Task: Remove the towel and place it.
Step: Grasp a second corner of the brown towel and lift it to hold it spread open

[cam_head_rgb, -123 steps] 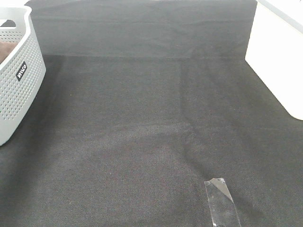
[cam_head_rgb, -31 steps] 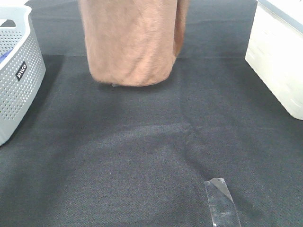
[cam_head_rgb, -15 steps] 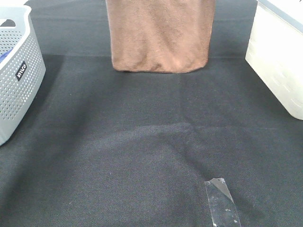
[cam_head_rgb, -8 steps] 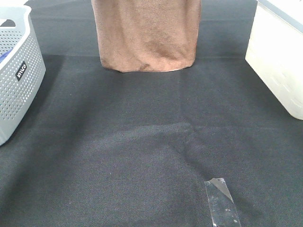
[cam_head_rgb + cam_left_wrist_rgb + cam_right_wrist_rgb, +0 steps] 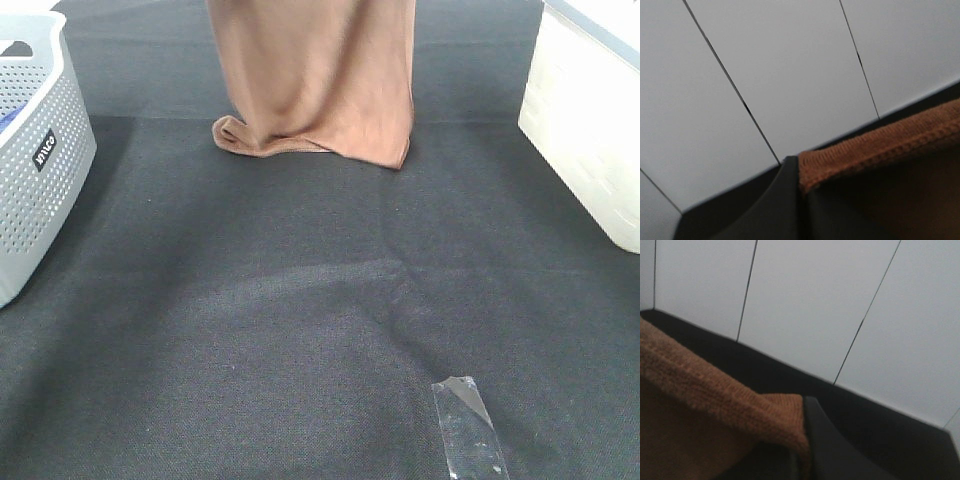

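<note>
The left end effector (image 5: 799,181) is seen up close, and its dark finger (image 5: 765,210) pinches one corner of the towel (image 5: 880,145). The towel is brown and fuzzy, with a stitched edge running away from the finger. Behind them is a white wall (image 5: 790,75) with thin dark lines.

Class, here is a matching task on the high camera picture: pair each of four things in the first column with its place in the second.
1. brown plush towel
2. grey perforated plastic basket
3. white box
4. clear tape strip

A. left edge
B. bottom, right of middle
C. right edge
D. top middle, hanging down

Pairs: 1-D, 2-A, 3-C, 4-B
</note>
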`<state>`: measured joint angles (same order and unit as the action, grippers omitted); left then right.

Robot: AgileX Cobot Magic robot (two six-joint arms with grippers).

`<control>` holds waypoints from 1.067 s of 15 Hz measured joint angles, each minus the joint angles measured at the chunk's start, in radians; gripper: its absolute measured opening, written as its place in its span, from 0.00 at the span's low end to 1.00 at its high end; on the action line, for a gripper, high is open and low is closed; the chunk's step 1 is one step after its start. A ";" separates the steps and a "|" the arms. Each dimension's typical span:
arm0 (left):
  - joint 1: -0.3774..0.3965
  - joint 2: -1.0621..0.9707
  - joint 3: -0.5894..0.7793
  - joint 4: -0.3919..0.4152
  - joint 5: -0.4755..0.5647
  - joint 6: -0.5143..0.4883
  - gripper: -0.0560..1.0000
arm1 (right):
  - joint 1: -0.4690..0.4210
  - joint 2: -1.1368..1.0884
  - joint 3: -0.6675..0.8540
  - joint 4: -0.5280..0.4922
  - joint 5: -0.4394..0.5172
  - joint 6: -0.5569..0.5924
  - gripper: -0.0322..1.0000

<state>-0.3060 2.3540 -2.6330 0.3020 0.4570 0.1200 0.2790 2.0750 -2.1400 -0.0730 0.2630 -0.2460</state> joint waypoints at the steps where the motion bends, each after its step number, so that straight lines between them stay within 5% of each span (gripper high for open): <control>1: -0.004 -0.004 0.000 -0.061 0.128 0.039 0.05 | 0.000 -0.015 0.000 0.039 0.094 0.005 0.03; 6: -0.006 -0.124 0.000 -0.245 0.604 0.068 0.05 | 0.000 -0.132 0.000 0.177 0.540 0.005 0.03; 10: -0.006 -0.143 0.000 -0.289 0.743 0.059 0.05 | 0.000 -0.150 0.000 0.186 0.712 0.005 0.03; 13: -0.006 -0.151 0.002 -0.324 0.753 0.005 0.05 | 0.000 -0.181 0.000 0.192 0.886 -0.003 0.03; 16: -0.006 -0.263 0.196 -0.375 0.756 0.003 0.05 | 0.000 -0.205 0.026 0.189 0.940 -0.001 0.03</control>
<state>-0.3120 2.0910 -2.4370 -0.0730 1.2130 0.1230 0.2790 1.8700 -2.1140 0.1160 1.2030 -0.2470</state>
